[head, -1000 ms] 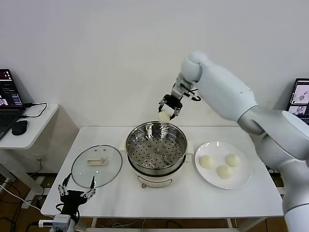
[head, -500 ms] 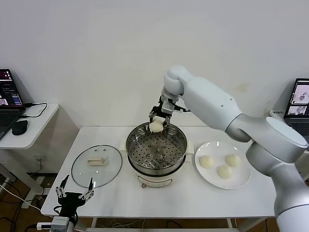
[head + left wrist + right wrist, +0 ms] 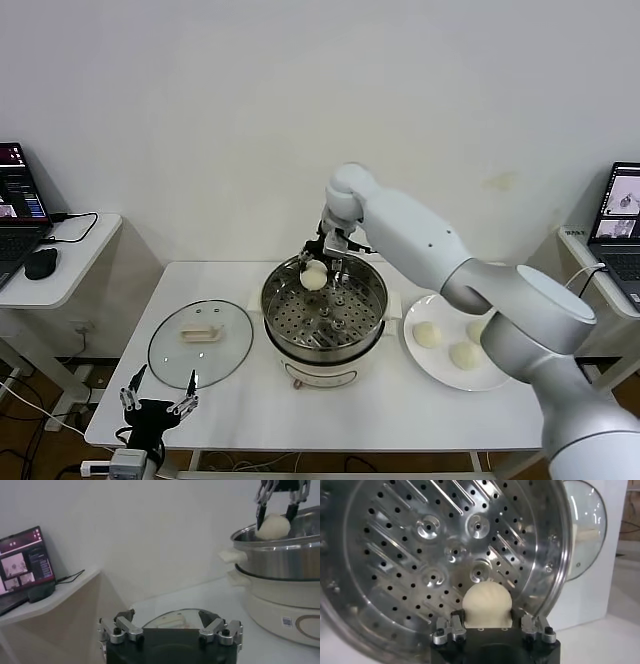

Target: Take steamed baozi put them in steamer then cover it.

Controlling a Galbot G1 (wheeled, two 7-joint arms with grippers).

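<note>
The right gripper (image 3: 316, 263), clenched on a steamed baozi (image 3: 314, 275), hangs over the far rim of the steamer (image 3: 325, 310), its perforated tray directly below, while the left gripper (image 3: 157, 398) waits spread wide beside the cover (image 3: 200, 342) on the bench (image 3: 400, 410).

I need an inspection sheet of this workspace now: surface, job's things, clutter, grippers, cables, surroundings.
Surface: white table.
Job's things: steamer at centre, tray bare; one held baozi above its rear rim; three baozi on white plate; cover flat on table.
Clutter: nothing seen.
Grippers: right gripper shut on held baozi; left gripper open, idle at front table edge.
Cables: on floor.
Surroundings: laptops on side desks.
</note>
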